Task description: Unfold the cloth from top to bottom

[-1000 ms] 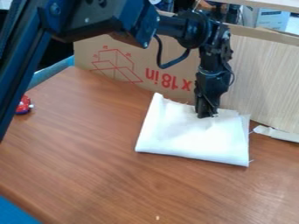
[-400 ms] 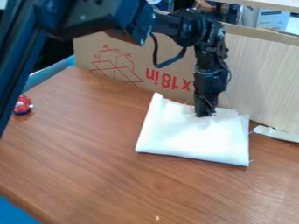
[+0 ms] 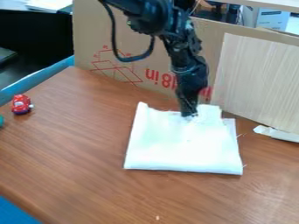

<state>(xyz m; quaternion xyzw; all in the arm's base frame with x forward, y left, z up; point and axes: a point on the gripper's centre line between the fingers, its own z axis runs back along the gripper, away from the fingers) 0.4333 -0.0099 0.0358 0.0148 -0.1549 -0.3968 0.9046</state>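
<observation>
Brown wood-grain tabletop [image 3: 70,153] spreads under the work, backed by an upright cardboard panel [image 3: 134,65] with red print. Clock positions run from the middle of the white cloth [image 3: 181,144], twelve being the top of the view.

The black gripper [image 3: 189,113] points down at twelve o'clock, its tip at the cloth's far edge. Whether it is open or closed on the fabric, I cannot tell. From it the arm [image 3: 154,17] rises to the top edge of the view, between eleven and twelve, with a black cable [image 3: 131,58] looping out at eleven.

The cloth lies folded on the table, its near edge fairly straight, its far edge uneven and rumpled around the tip. A layer shows along its side at two o'clock, and loose threads stick out toward three and four.

A torn pale strip [image 3: 277,133] lies at three. Pale wood-grain facing [image 3: 257,78] covers the cardboard from one to two. Near the table's far-left edge, between nine and ten, sits a red toy car [image 3: 22,104]; a blue rim [image 3: 43,74] runs past the table at ten.
</observation>
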